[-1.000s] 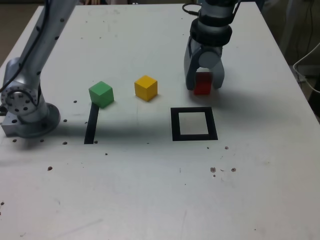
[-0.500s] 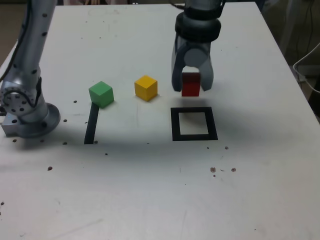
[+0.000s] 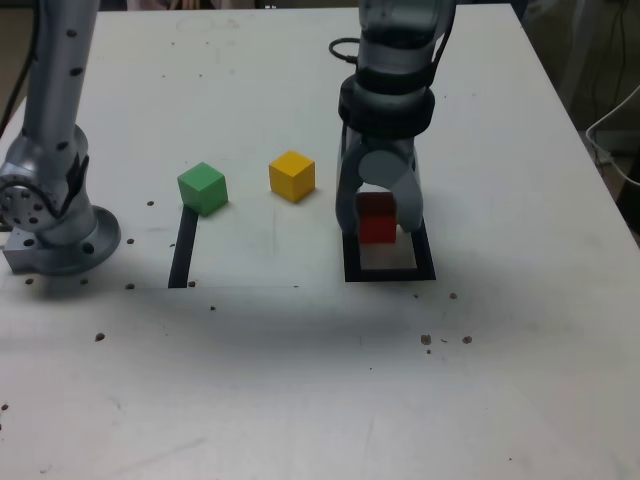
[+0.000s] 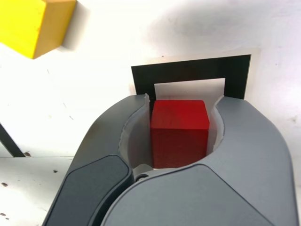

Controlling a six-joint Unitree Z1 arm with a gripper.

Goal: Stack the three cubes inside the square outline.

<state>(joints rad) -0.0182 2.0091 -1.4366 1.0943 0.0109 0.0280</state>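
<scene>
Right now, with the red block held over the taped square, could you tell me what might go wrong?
The claw grips the small red cube over the black tape square outline. Released off-centre, the cube could land on the tape border. A crooked base would also make stacking the yellow cube and green cube shakier.

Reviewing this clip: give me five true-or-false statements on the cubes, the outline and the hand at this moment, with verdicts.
1. The hand holds the red cube. True.
2. The red cube is over the square outline. True.
3. The yellow cube sits on the green cube. False: they rest apart on the table.
4. The green cube lies inside the outline. False: it is by the tape strip, at the exterior view's left.
5. No cube is stacked yet. True.
</scene>
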